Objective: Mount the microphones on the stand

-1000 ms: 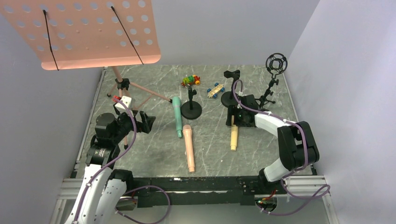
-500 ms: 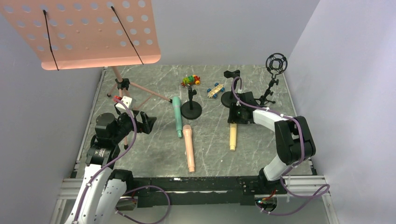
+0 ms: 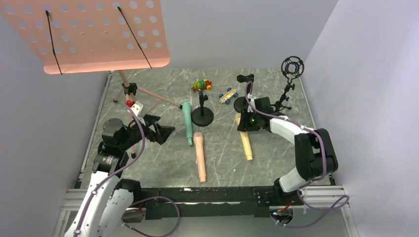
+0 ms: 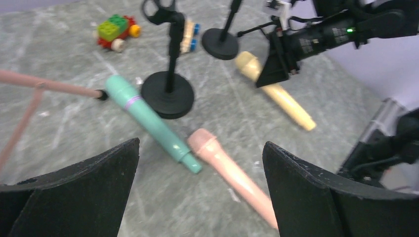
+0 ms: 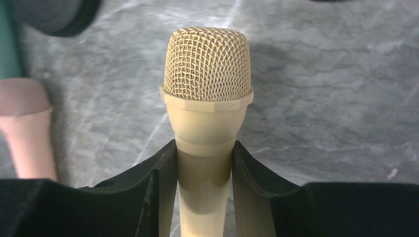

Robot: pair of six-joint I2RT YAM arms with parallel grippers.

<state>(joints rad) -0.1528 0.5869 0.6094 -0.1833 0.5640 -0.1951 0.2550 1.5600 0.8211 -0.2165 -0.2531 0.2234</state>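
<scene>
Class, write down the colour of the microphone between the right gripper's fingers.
Pale yellow: the microphone, mesh head included. Clearest in the right wrist view.

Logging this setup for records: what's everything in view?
Pale yellow plastic microphone: one, yellow, right of centre.
Peach-pink plastic microphone: one, pink, centre front.
Mint-green plastic microphone: one, green, centre left.
Black round-base microphone stands: two, black, centre, back right.
Black shock-mount stand: one, black, far right.
Small toy cars: two, multicoloured, back centre.
Perforated pink music stand: one, pink, back left.
Grey marble table: one, grey, underneath.
Left gripper: one, black, open.
Right gripper: one, black, gripping yellow microphone.
</scene>
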